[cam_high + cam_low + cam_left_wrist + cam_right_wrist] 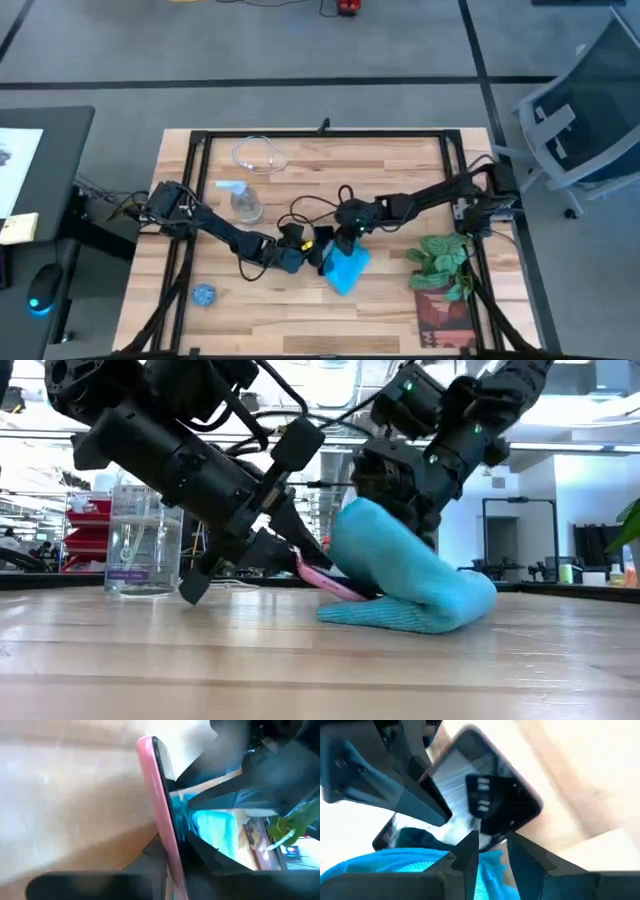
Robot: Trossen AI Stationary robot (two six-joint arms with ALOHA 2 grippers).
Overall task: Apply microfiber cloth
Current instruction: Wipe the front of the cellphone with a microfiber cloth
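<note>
Sky-blue and soft, the microfiber cloth (405, 580) sat bunched in a rounded fold on the wooden table (300, 670), directly beneath the right gripper (405, 510), whose fingers pinched its upper edge. Just beside it, the left gripper (285, 545) clamped a phone (162, 820) in a pink case, tilted up on one edge, with its screen facing the cloth. The cloth seemed to touch the phone's glass, though the blurred wrist views left that uncertain.
</note>
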